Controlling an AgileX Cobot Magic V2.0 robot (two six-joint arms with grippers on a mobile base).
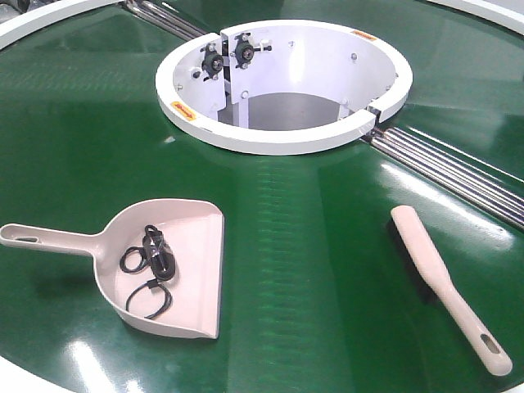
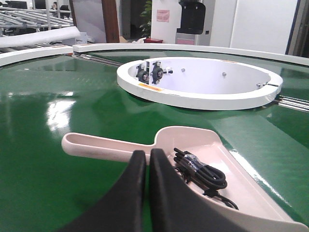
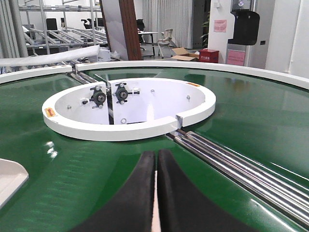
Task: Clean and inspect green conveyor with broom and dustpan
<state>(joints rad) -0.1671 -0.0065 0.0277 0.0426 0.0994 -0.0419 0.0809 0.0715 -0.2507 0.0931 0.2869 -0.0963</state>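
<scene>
A glossy green conveyor (image 1: 295,246) filled the view. Both grippers, left (image 2: 147,153) and right (image 3: 156,154), were pressed together, holding nothing. The dustpan (image 1: 176,266) lay at seven o'clock, cables (image 1: 151,262) inside; the broom (image 1: 446,282) at four o'clock.

The glossy dark-green curved conveyor belt (image 1: 311,246) has a white outer rim and a white central ring (image 1: 278,139) marked with small orange labels. Silver steel rollers (image 1: 458,176) run from the ring. A beige-pink plastic scoop dustpan (image 1: 176,270) holds black coiled cable (image 1: 151,262). The beige-pink flat brush (image 1: 442,282) has black bristles.
</scene>
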